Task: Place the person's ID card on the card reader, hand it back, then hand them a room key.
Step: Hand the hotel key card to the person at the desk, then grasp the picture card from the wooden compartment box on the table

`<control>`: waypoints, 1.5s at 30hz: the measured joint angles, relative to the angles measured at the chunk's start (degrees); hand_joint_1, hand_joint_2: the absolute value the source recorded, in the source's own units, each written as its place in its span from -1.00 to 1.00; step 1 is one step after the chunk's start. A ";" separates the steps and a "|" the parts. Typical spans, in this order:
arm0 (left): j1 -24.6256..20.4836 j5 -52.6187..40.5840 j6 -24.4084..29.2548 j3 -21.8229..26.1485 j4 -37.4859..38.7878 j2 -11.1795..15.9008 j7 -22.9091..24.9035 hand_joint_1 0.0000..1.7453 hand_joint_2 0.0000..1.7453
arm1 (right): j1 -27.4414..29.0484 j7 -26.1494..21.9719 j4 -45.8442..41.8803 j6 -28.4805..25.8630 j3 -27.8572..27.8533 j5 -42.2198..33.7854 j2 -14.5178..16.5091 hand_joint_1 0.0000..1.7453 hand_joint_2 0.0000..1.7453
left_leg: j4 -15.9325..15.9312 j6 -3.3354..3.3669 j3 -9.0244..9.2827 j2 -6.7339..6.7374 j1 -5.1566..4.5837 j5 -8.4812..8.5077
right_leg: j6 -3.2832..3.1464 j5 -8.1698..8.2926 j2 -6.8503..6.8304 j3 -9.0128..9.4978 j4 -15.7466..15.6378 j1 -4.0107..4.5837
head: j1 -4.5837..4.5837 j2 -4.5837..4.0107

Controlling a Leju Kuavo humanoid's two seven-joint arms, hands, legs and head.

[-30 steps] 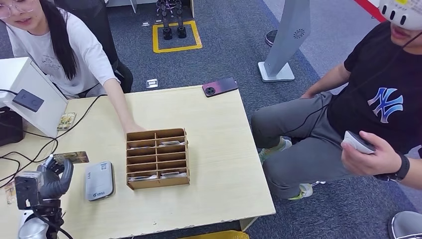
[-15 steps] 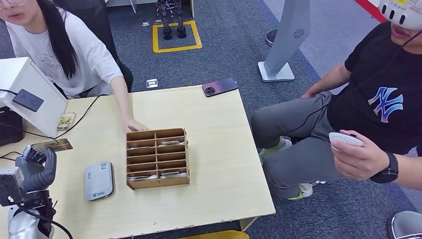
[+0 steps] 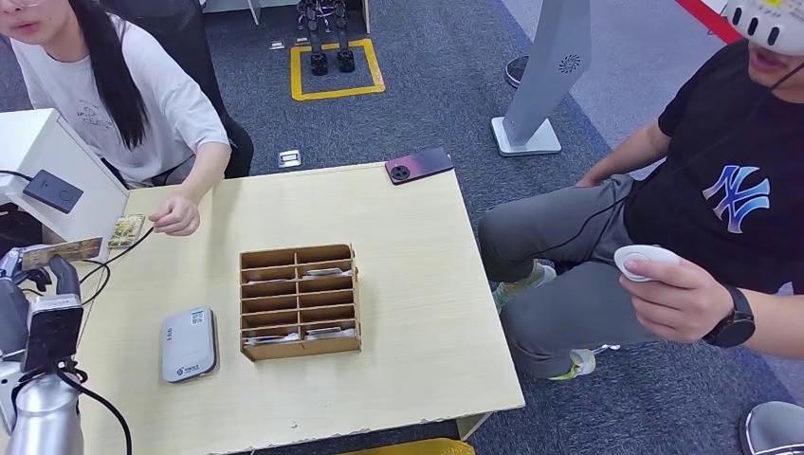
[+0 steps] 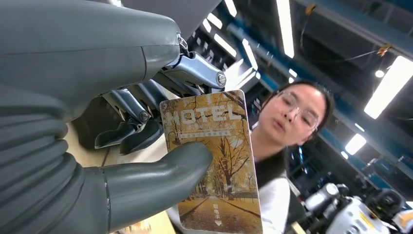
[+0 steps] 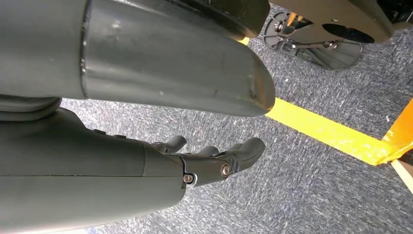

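Golden autumn trees and the word HOTEL cover the card [image 4: 212, 161] I have pinched in the left robot hand [image 3: 38, 284], thumb on its face and the darker fingers behind it. From the head view I see that card raised at the bench's [image 3: 417, 313] left edge, pointing toward the person in the white shirt [image 3: 123, 95], whose hand [image 3: 175, 216] rests on the bench near a second card [image 3: 125, 229] lying flat. The right robot hand [image 5: 214, 158] hangs over the grey carpet, holding nothing, its fingers loosely apart.

I judge this is the room key on offer, so the reader and hand-back steps look finished, though I cannot confirm that from here; the lying card may be the ID, but its print is too small to read. The grey card reader [image 3: 188, 343] sits bare beside the wooden key rack [image 3: 300, 301]. What is left: the person takes the card, and I let go.
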 joint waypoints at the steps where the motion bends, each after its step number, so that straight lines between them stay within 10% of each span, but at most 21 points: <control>1: -0.20 -1.68 1.68 -0.01 0.34 0.17 -0.02 1.00 1.00 | -0.02 0.04 0.00 0.09 -0.01 0.21 0.01 -1.00 -1.00 | 0.00 0.00 0.00 0.00 0.00 0.00 | 0.00 0.00 0.00 0.00 0.00 0.00 | 0.00 0.00; 23: -2.07 -13.42 11.58 -1.29 5.49 1.88 1.18 1.00 1.00 | -0.22 -0.08 0.00 0.22 -1.10 1.43 0.11 -1.00 -1.00 | 0.00 0.00 -0.03 0.02 0.00 0.00 | 0.00 0.00 0.02 -0.06 0.00 0.00 | 0.00 0.00; 27: -2.30 -13.63 11.51 -1.86 5.58 1.86 1.16 -1.00 1.00 | -0.23 -0.07 0.00 0.19 -1.25 1.43 0.21 -1.00 -1.00 | 0.00 0.00 -0.04 0.01 0.00 0.00 | 0.00 0.00 0.02 -0.06 0.00 0.00 | 0.00 0.00; 45: -2.25 -11.54 6.54 -3.60 5.37 1.87 2.99 -1.00 1.00 | -0.18 0.87 0.00 0.46 -1.55 1.99 0.39 -1.00 -1.00 | 0.00 0.00 -0.07 0.01 -0.01 0.00 | 0.00 0.00 0.02 -0.07 0.00 0.00 | 0.00 0.00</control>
